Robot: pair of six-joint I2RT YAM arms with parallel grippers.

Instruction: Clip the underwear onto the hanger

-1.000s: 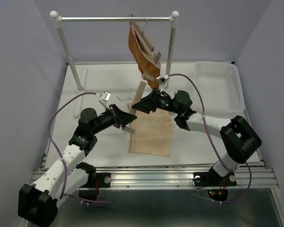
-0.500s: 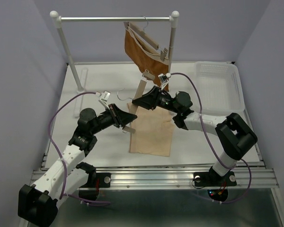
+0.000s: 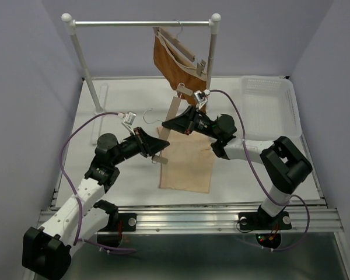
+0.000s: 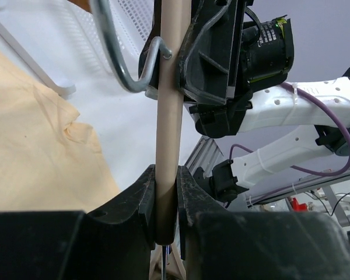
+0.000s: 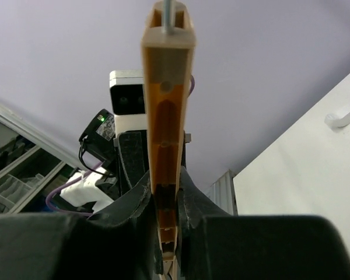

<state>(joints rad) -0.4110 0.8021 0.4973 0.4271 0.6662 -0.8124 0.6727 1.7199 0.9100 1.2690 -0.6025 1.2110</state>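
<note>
Since a second ago, the right hand (image 3: 170, 123) has slid slightly left and up along the hanger (image 3: 174, 108). The rust-brown garment (image 3: 172, 61) on the rail (image 3: 143, 24) has swung a little. Both hands are pinching the hanger's wooden bar, which is held tilted above the bench (image 3: 131, 181). The left hand (image 3: 156, 147) grips near the bar's lower end and the right hand grips around its middle. In the left wrist view, the left fingers (image 4: 146, 198) press on either side of the bar, with the wire hook (image 4: 115, 61) above them. The pale beige underwear (image 3: 188, 166) lies flat on the bench, its upper left corner just beside the hanger's lower end. No clip touches it.
</note>
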